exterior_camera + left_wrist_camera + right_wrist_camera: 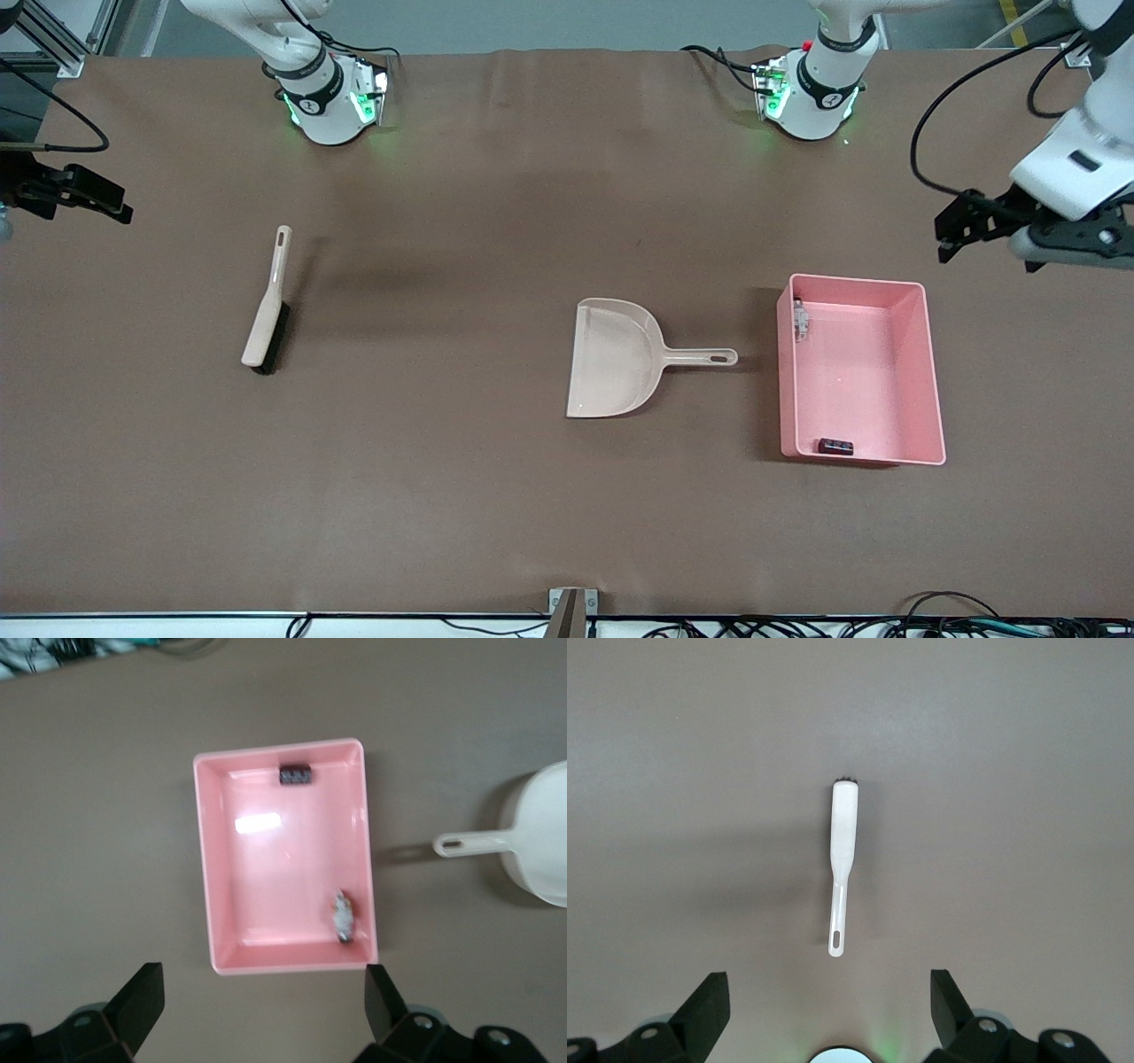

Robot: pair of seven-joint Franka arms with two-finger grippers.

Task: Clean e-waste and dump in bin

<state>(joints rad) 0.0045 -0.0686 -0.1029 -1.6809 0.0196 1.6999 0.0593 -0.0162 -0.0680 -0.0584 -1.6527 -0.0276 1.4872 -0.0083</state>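
E-waste: both parts lie inside the bin [926,372], the pink tub standing toward the left arm's end of the table [496,496]. The white block [800,319] rests against the bin wall on the dustpan's side, in the corner farther from the front camera. The black block lies against the bin wall nearest the front camera. The two parts are well apart.

Dustpan [613,358] — beige, flat on the table just beside the bin, its handle pointing toward the bin but not touching it.

Brush [267,306] — lies on the table toward the right arm's end, well apart from the dustpan, bristle end nearer the front camera.

Left gripper [961,226]: raised over bare table beside the bin, toward the robot bases; fingers [142,997] spread wide, holding nothing.

Right gripper [84,197]: raised over the table edge at the right arm's end; fingers [704,1001] spread wide, holding nothing.
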